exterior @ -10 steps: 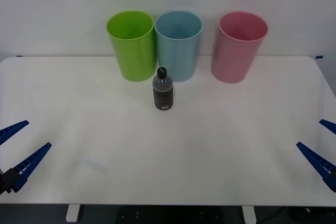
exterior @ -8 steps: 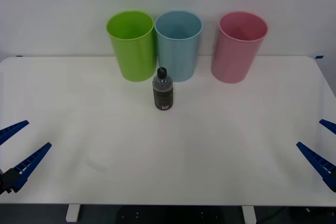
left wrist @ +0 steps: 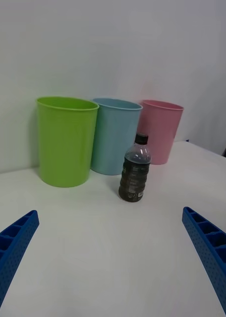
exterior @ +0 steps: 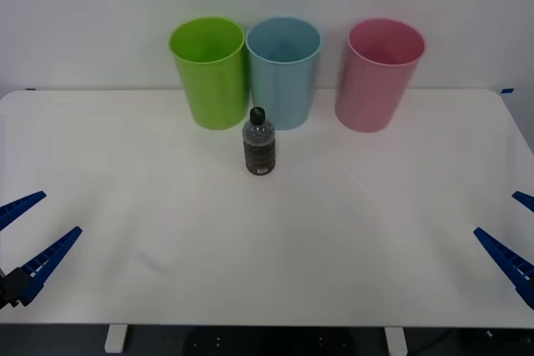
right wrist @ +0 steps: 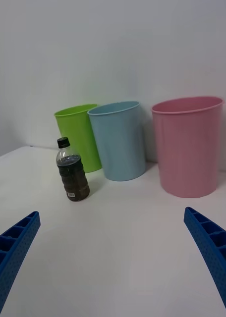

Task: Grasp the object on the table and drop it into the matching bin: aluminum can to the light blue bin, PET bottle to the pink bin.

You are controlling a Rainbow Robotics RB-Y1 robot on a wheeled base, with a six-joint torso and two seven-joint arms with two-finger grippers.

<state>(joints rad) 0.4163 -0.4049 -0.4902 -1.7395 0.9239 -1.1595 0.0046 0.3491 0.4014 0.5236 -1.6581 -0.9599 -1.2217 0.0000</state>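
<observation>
pet bottle (exterior: 259, 142): it is standing upright on the table (exterior: 350, 231), black cap on top, dark brown body below a clear shoulder. it is sitting just in front of the gap between the lime green bin and the light blue bin, apart from both. nothing is touching it.
light blue bin (exterior: 284, 71): it is standing just behind the pet bottle, a little to the robot's right of it, at the table's far edge against the wall, mouth facing up.
lime green bin (exterior: 209, 71): it is standing behind the pet bottle and to the robot's left of it, right beside the light blue bin.
pink bin (exterior: 379, 73): it is standing behind the pet bottle and well off to the robot's right of it, with a gap separating it from the light blue bin.
left gripper (exterior: 25, 235): it is hovering over the table's near left corner, well apart from the pet bottle. its blue ribbed fingers (left wrist: 11, 247) are spreading wide and are gripping nothing; from the left wrist the pet bottle is showing between them, farther off.
right gripper (exterior: 517, 235): it is hovering at the table's near right corner, well apart from the pet bottle. its fingers (right wrist: 212, 247) are likewise gaping wide with nothing between them but bare tabletop.
</observation>
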